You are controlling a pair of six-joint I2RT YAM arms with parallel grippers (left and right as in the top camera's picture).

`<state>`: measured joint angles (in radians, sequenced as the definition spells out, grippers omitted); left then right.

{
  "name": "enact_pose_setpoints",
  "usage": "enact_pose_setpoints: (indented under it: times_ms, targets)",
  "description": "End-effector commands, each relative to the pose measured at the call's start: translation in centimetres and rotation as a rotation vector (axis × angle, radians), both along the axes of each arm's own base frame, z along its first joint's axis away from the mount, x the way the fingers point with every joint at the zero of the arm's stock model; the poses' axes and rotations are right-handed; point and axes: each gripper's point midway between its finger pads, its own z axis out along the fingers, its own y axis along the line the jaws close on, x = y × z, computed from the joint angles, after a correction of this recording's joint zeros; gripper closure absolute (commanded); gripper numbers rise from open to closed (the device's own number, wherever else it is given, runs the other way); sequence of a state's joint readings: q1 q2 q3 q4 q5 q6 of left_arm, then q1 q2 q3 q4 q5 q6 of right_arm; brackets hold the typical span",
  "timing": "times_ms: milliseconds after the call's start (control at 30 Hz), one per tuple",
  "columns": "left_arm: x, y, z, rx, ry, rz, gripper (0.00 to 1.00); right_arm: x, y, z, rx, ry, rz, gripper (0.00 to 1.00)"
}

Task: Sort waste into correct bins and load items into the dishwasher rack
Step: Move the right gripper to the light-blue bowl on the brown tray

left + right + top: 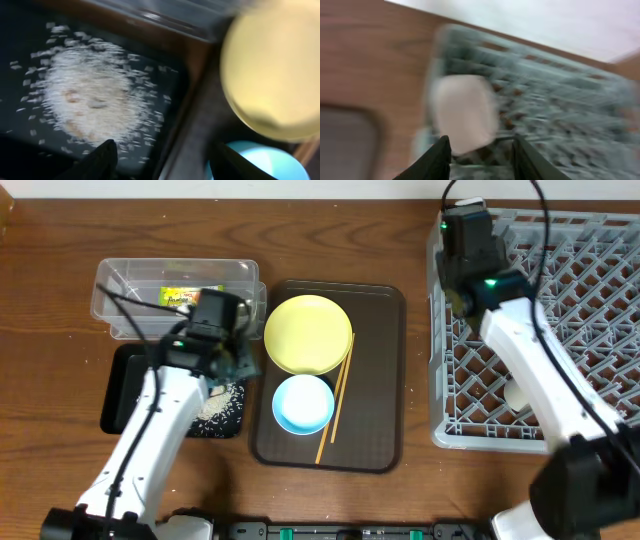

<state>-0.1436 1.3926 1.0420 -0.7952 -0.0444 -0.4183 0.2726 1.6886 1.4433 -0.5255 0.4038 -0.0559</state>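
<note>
- Spillage: my parted, empty left fingers (107, 157) may scatter white rice grains (90, 100) off shallow black tray (20, 155).
- Parted right fingers (442, 157) may tip pale blurred object (465, 112) at grey lattice rack (560, 100).

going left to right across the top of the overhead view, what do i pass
clear tub → yellow plate → rack
</note>
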Motion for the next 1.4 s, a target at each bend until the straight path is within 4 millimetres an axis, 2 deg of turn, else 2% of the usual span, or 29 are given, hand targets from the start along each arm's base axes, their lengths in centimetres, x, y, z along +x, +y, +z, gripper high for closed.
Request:
enact_pose_setpoints:
  times_ms: [0,100,167,267,400,600,700,867,1133,1200,1267,1333,1367]
  targets:
    - [0.1,3.2,0.3,0.009,-0.006,0.113,0.39,-2.1,7.5,-1.0,0.334,0.113,0.243,0.64]
    - [0.0,5.1,0.3,-0.012,-0.005,0.191,0.39,-5.1,11.3,-2.6,0.492,0.261,0.329,0.66]
    - [-0.1,6.0,0.3,-0.044,-0.005,0.230,0.39,-7.1,13.0,-3.8,0.520,0.353,0.373,0.64]
    - [-0.2,7.0,0.2,-0.072,-0.006,0.278,0.39,-9.7,15.1,-5.7,0.487,0.463,0.419,0.59]
    - [-0.4,8.1,0.2,-0.073,-0.007,0.318,0.36,-12.4,17.6,-8.2,0.437,0.577,0.483,0.57]
    - [-0.4,8.2,0.2,-0.073,-0.006,0.322,0.35,-16.5,21.3,-12.5,0.361,0.739,0.556,0.55]
    - [-0.4,8.3,0.2,-0.073,-0.006,0.322,0.35,-18.0,22.8,-13.8,0.331,0.780,0.594,0.54]
    - [-0.4,8.2,0.2,-0.073,-0.005,0.322,0.35,-20.0,24.4,-15.1,0.288,0.820,0.640,0.52]
    - [-0.4,8.2,0.2,-0.073,-0.006,0.322,0.35,-20.5,24.0,-18.7,0.205,0.865,0.526,0.55]
    - [-0.4,8.2,0.2,-0.073,-0.006,0.322,0.35,-20.5,24.0,-19.1,0.202,0.870,0.524,0.60]
    - [-0.4,8.2,0.2,-0.073,-0.005,0.322,0.35,-20.4,24.0,-19.1,0.203,0.868,0.525,0.71]
    - [-0.4,8.2,0.2,-0.073,-0.005,0.322,0.35,-20.2,24.0,-18.9,0.200,0.856,0.524,0.87]
    - [-0.4,8.2,0.2,-0.073,-0.005,0.322,0.35,-20.0,23.9,-18.9,0.195,0.849,0.519,0.99]
